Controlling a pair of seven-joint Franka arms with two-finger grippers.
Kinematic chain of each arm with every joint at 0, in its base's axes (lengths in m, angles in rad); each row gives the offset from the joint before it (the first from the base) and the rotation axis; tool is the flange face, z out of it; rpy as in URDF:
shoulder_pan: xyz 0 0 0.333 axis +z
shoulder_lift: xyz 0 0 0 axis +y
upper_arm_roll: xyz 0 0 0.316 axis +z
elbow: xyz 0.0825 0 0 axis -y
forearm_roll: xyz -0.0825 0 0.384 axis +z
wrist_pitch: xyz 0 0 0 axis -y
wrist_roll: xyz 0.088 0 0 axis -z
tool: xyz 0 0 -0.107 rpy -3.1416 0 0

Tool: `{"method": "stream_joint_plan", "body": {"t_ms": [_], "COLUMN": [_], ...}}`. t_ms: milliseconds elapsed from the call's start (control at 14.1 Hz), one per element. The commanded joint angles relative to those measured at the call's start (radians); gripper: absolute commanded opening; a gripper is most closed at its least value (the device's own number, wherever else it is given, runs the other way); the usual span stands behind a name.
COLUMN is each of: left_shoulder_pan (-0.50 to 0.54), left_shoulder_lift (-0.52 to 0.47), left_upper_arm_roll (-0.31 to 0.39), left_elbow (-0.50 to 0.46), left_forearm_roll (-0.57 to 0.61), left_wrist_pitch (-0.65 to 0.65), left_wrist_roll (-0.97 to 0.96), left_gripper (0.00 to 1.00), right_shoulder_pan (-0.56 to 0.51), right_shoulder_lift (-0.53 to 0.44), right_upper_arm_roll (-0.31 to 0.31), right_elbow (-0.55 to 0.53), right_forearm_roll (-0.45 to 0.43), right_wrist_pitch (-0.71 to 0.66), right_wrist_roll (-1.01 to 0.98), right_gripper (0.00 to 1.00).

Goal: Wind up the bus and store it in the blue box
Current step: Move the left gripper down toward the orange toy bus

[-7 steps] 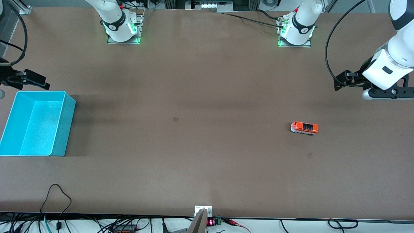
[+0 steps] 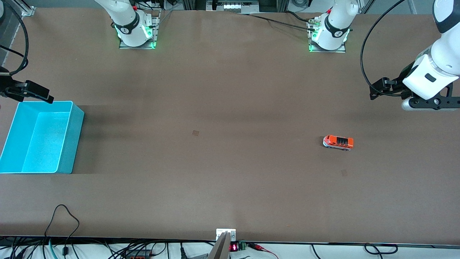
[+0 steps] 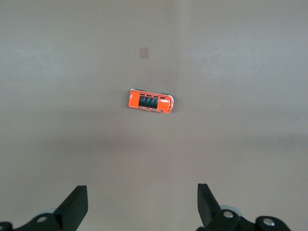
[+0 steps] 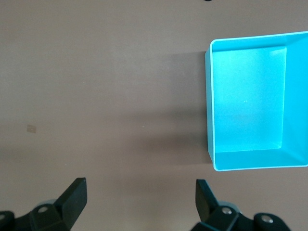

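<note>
Since half a second earlier both arms had stayed almost still at the frame's edges, while the small orange toy bus with dark roof windows (image 2: 338, 142) lay unmoved on the brown table (image 2: 230, 108), at centre right of the front view. The left gripper (image 3: 142, 206) hung over the table at the upper right edge, its jaws spread wide and empty, the bus framed ahead of them, seemingly lined up for a grasp. The rectangular turquoise-blue plastic box (image 2: 39, 137) sat empty at the frame's left edge. The right gripper (image 4: 140, 202), equally wide open and holding nothing, waited over the table beside the box's upper rim, probably ready to receive.
</note>
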Motion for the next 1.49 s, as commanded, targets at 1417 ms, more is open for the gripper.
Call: {"method": "stream_joint_plan", "body": {"t_ms": [1417], "left_shoulder_pan": [0.001], "left_shoulder_lift": [0.086], "left_upper_arm_roll": [-0.016], "left_elbow": [-0.101], "left_forearm_roll": [-0.041], "left_wrist_pitch": [-0.103], "left_wrist_roll": [0.926], "left_gripper": [1.00], "right_shoulder_pan": [-0.016], "right_shoulder_lift": [0.122], "right_upper_arm_roll": [-0.002], "right_elbow": [-0.012], "right_forearm_roll": [-0.006], "right_wrist_pitch": [0.006], "right_wrist_roll": [-0.001], "right_gripper": [1.00]}}
